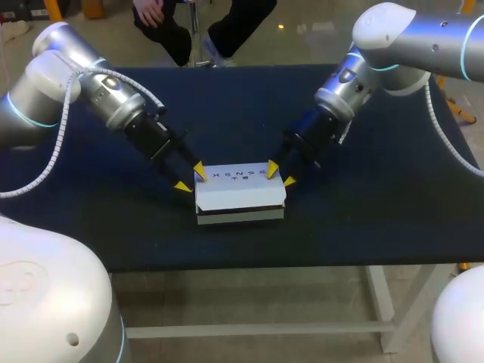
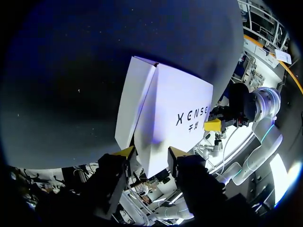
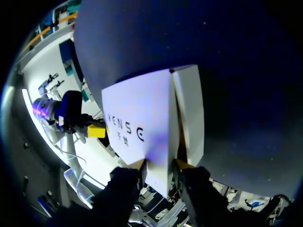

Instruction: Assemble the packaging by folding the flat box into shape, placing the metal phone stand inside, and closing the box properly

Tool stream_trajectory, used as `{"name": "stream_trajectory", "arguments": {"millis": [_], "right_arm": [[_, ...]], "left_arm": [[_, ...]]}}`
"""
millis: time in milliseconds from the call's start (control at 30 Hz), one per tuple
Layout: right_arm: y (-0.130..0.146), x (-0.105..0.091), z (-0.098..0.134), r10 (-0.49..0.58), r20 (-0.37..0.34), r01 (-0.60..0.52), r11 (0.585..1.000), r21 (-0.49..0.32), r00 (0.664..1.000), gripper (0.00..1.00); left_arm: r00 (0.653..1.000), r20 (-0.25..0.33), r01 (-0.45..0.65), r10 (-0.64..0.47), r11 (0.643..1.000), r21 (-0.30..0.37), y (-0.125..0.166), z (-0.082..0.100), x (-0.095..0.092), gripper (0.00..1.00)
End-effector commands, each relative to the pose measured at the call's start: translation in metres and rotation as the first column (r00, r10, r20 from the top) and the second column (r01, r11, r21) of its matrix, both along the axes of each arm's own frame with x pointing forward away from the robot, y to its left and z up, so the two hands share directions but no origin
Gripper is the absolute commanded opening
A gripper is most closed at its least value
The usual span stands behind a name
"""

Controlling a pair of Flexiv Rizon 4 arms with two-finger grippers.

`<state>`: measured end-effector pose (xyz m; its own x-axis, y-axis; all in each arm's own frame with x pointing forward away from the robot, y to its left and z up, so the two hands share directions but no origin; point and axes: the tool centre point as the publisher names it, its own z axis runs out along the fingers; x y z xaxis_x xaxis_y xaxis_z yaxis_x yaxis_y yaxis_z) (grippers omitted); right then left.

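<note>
Box [image 1: 240, 195]: white, folded into shape, lid down or nearly so, lying close to the front edge of the table [image 1: 355, 234], midway between my arms. Left gripper [image 1: 190, 178]: fingers straddle the box's left end and, in its wrist view, appear to pinch it from both sides. Right gripper [image 1: 280, 175]: the same pinch on the right end. The stand is not visible; I cannot tell whether it is inside. I judge the step to be closing. I should squeeze evenly, press both ends together, and avoid dragging the box toward the front edge. Beyond the box the table runs well back, leaving room to withdraw each arm outward.
</note>
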<state>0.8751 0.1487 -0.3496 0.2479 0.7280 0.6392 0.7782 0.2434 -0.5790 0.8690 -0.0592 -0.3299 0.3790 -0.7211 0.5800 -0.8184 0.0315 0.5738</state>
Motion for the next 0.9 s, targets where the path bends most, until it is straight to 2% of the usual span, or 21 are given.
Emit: {"name": "stream_trajectory", "arguments": {"millis": [33,100,167,200,300,333,433,567,633,800,900], "right_arm": [[0.000,0.001,-0.001,0.001,0.000,-0.001,1.000,0.000,1.000,0.41],[0.000,0.001,-0.001,0.001,0.000,-0.001,1.000,0.000,1.000,0.41],[0.000,0.001,-0.001,0.001,0.000,-0.001,1.000,0.000,1.000,0.40],[0.000,0.001,-0.001,0.001,0.000,-0.001,1.000,0.000,1.000,0.40],[0.000,0.001,-0.001,0.001,0.000,-0.001,1.000,0.000,1.000,0.40],[0.000,0.001,-0.001,0.001,0.000,-0.001,1.000,0.000,1.000,0.40],[0.000,0.001,-0.001,0.001,0.000,-0.001,1.000,0.000,1.000,0.40],[0.000,0.001,-0.001,0.001,0.000,-0.001,1.000,0.000,1.000,0.40],[0.000,0.001,-0.001,0.001,0.000,-0.001,1.000,0.000,1.000,0.40],[0.000,0.001,-0.001,0.001,0.000,-0.001,1.000,0.000,1.000,0.39],[0.000,0.001,-0.001,0.001,0.000,-0.001,1.000,0.000,1.000,0.38]], "left_arm": [[0.999,0.039,-0.013,0.012,0.999,0.043,0.001,0.012,-0.007,0.57],[0.998,0.055,-0.018,0.015,0.998,0.061,0.003,0.015,-0.007,0.62],[0.997,0.070,-0.028,0.022,0.997,0.076,0.005,0.019,-0.005,0.62],[0.995,0.093,-0.028,0.020,0.996,0.080,0.007,0.021,-0.005,0.65],[0.989,0.149,-0.028,0.012,0.994,0.109,0.012,0.030,-0.003,0.94],[0.985,0.172,-0.025,0.005,0.993,0.117,0.013,0.034,-0.002,1.00],[0.968,0.244,0.015,-0.053,0.988,0.153,0.015,0.044,-0.001,1.00],[0.923,0.349,0.085,-0.163,0.970,0.228,0.014,0.058,0.002,1.00],[0.888,0.403,0.120,-0.222,0.957,0.264,0.013,0.064,0.002,1.00],[0.766,0.532,0.189,-0.362,0.917,0.352,0.007,0.075,0.000,1.00],[0.651,0.602,0.242,-0.462,0.878,0.412,0.001,0.078,-0.006,1.00]]}}
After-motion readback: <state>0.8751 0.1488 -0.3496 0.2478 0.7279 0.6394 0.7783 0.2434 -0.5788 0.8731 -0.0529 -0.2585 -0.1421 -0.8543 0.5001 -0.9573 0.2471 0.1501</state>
